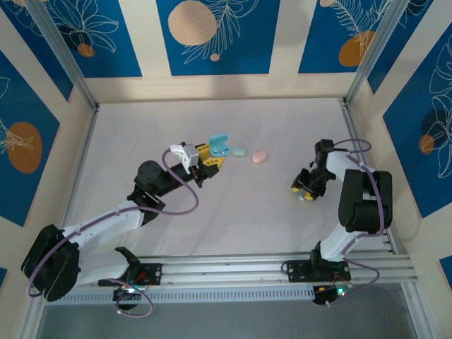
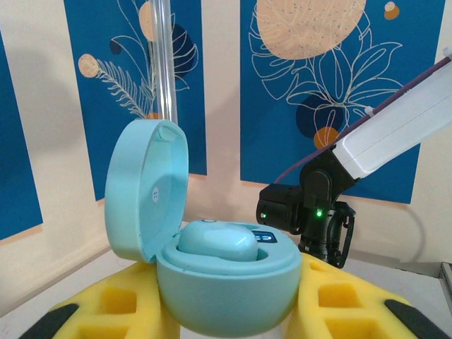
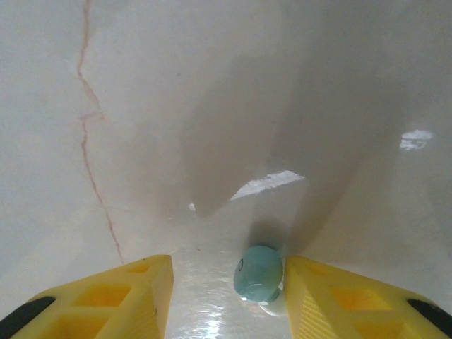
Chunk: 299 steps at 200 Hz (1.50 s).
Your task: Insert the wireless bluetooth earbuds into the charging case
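1. The light-blue charging case (image 2: 226, 296) is clenched between the yellow fingers (image 2: 106, 304) of the left end effector (image 1: 210, 157). Its mouth faces up. The round lid (image 2: 145, 191) stands upright on its hinge, at the left of the left wrist view, with its inner face turned toward the well.
2. One light-blue seated earbud (image 2: 215, 244) lies in the well, domed back up. Its long axis runs left to right across that view.
3. A second, loose earbud (image 3: 258, 272) lies on the counter (image 3: 212, 106) between the fingers of the right end effector (image 3: 227, 275). That end effector is released: the earbud touches the finger on the right of the view, with a clear gap to the other.
4. The loose earbud's long axis runs far to near, and its whitish tip (image 3: 274, 305) points toward the camera and slightly right.
5. From above, the right end effector stands well apart from the case. A mint pebble-shaped piece (image 1: 241, 150) lies just beside the case, and a pink pebble-shaped piece (image 1: 260, 156) lies near it.
6. The counter is pale and glossy, with a thin reddish line (image 3: 88, 134) running across it.
7. The cream walls (image 1: 282, 35) carry blue panels with white leaf outlines and orange discs.
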Available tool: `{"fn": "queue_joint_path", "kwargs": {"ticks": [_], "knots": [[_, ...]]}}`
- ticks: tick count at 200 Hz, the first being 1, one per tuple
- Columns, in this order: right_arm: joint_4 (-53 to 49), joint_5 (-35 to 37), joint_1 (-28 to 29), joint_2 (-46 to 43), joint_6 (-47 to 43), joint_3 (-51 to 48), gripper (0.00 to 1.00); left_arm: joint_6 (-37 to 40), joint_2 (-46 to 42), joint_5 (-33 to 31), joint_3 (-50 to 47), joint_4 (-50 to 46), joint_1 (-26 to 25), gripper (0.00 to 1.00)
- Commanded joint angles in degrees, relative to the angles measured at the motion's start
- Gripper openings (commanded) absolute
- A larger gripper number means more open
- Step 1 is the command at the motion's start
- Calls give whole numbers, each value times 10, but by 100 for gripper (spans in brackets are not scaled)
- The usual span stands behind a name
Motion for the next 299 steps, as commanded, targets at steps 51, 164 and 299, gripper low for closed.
{"fn": "queue_joint_path", "kwargs": {"ticks": [51,164,299], "knots": [[-41,78,30,24,-19,42,38,7,-2,-2,-4,26,-4,28],[-66,94,50,56,-22,57,33,8,5,-3,1,25,-4,28],[-69,108,50,65,-30,77,32,9,-2,-4,-2,19,-4,28]]}}
